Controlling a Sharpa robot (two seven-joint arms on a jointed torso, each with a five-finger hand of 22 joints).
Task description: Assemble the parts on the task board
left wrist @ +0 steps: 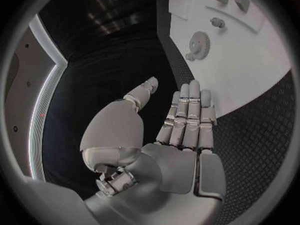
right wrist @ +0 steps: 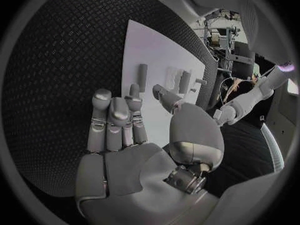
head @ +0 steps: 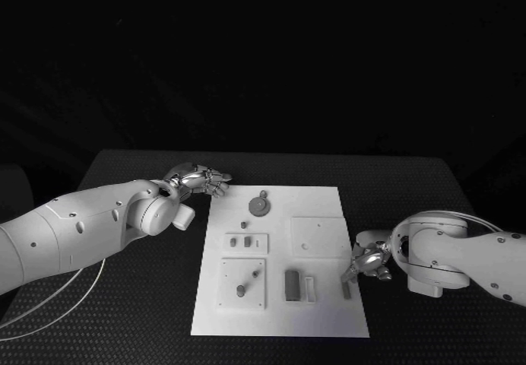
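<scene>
White task board (head: 318, 199) with no legible writing, gear-shaped part (head: 258, 204) near left hand (head: 198, 181), right hand (head: 369, 261) at board's edge, both spread, empty.

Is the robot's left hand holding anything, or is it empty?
Empty. The left hand has its fingers stretched out with nothing between them, off the white task board.

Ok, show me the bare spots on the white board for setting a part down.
Free: the board's far right corner beside the gear, and the near strip along its front edge. Crowded: the left column and near middle, where the small parts sit. Right hand hovers at the right edge; left hand beyond the far left corner.
</scene>
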